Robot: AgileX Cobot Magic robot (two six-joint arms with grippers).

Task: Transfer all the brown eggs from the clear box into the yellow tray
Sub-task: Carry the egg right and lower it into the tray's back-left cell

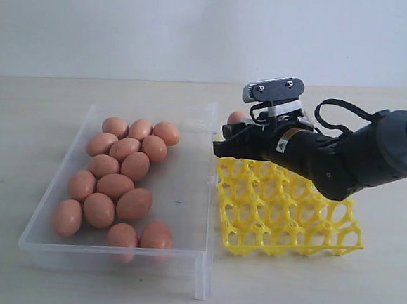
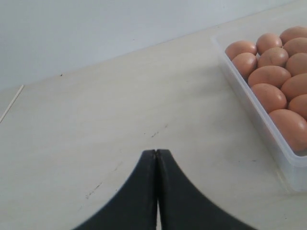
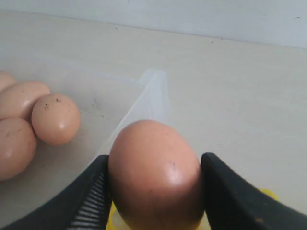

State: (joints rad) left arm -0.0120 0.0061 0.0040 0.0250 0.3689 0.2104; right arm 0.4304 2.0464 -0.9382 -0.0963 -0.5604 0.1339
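A brown egg (image 3: 153,175) is pinched in the right hand (image 1: 230,130), one dark finger (image 3: 88,201) pressed to each flank of the shell. In the exterior view only the top of that egg is seen, peeking out behind the hand. It is held clear of the surface (image 1: 362,291), above the far left corner of the yellow tray (image 1: 290,216), close to the right wall of the clear box (image 1: 187,186). A sliver of yellow is glimpsed under the egg in the right wrist view, with the box's corner just beyond it.

The rest of the brown eggs (image 1: 116,182) are gathered in the clear box, packed against its left side in a loose cluster. Several are touching, and the right part of the box floor is left bare. The box is set on the pale surface, and the yellow tray is laid just beside its right wall. Whether the two touch cannot be told.

The left hand (image 2: 157,191) is seen only in its own wrist view, with the fingers pressed together, tip to tip, and nothing between them. It is held over bare surface, apart from the box, with one end of the box and its eggs in sight.
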